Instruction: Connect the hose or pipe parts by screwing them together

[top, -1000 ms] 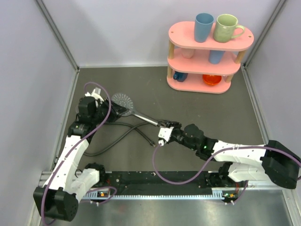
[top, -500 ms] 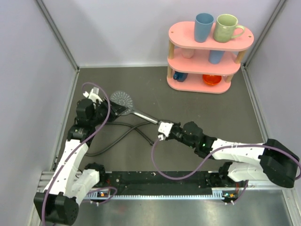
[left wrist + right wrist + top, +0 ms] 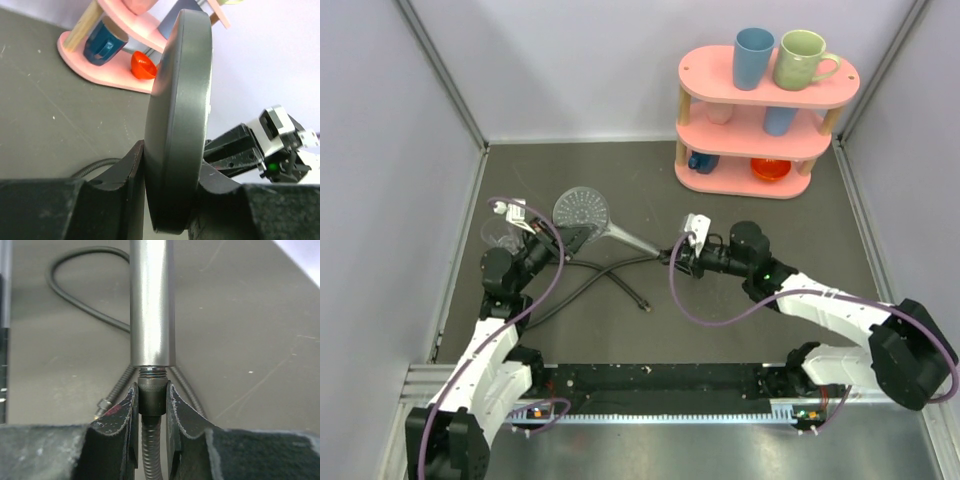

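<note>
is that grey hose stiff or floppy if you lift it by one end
Likely floppy: the hose looks ribbed and lies in loose loops on the table. Its slack would probably drag and twist behind. The metal end fitting, pinched in the right gripper, looks rigid and should turn cleanly.

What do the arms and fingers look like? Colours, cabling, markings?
Left arm and right arm: white links, black joints. A purple cable loops loosely along each. Fingers are black with rough matte pads. A small green light glows near the right wrist. No sleeves, no readable markings.
</note>
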You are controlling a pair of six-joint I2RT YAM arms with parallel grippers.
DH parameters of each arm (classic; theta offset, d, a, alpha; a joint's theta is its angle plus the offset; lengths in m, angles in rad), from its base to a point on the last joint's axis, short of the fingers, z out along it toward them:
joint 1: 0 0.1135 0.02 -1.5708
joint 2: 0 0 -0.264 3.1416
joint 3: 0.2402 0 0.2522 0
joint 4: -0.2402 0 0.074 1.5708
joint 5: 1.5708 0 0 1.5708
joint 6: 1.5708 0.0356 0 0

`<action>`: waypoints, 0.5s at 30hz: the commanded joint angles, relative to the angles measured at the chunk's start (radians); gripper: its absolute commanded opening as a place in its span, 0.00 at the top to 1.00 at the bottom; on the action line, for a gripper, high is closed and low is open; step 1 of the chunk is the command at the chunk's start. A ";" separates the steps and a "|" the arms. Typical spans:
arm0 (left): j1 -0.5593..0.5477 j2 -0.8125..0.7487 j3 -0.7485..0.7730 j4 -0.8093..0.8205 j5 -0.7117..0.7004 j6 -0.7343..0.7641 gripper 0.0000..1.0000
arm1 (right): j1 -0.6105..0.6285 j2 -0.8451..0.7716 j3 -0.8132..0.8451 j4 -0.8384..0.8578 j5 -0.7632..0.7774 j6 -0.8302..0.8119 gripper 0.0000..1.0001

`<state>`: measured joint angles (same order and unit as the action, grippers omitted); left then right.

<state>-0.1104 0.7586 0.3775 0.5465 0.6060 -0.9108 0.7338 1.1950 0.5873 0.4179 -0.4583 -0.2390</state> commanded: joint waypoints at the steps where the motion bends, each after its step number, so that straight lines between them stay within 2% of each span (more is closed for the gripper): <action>1: -0.021 0.016 -0.026 0.289 0.207 -0.039 1.00 | -0.046 0.023 0.103 0.166 -0.397 0.187 1.00; 4: -0.021 0.034 -0.006 0.277 0.264 0.007 1.00 | -0.068 0.026 0.118 0.126 -0.523 0.227 1.00; 8: -0.021 0.048 -0.019 0.384 0.313 -0.007 1.00 | -0.077 0.024 0.128 0.105 -0.560 0.268 1.00; 11: -0.021 0.045 -0.015 0.403 0.331 0.001 1.00 | -0.088 0.031 0.146 0.061 -0.586 0.276 1.00; 14: -0.021 0.024 -0.006 0.327 0.296 0.044 1.00 | -0.097 0.022 0.146 0.049 -0.545 0.279 1.00; 15: -0.021 0.012 0.006 0.252 0.281 0.067 1.00 | -0.099 0.015 0.146 0.039 -0.515 0.279 0.92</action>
<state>-0.1036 0.7975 0.3565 0.8383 0.7742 -0.8867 0.6159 1.2327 0.6437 0.3607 -0.8742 -0.0002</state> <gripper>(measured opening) 0.322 0.180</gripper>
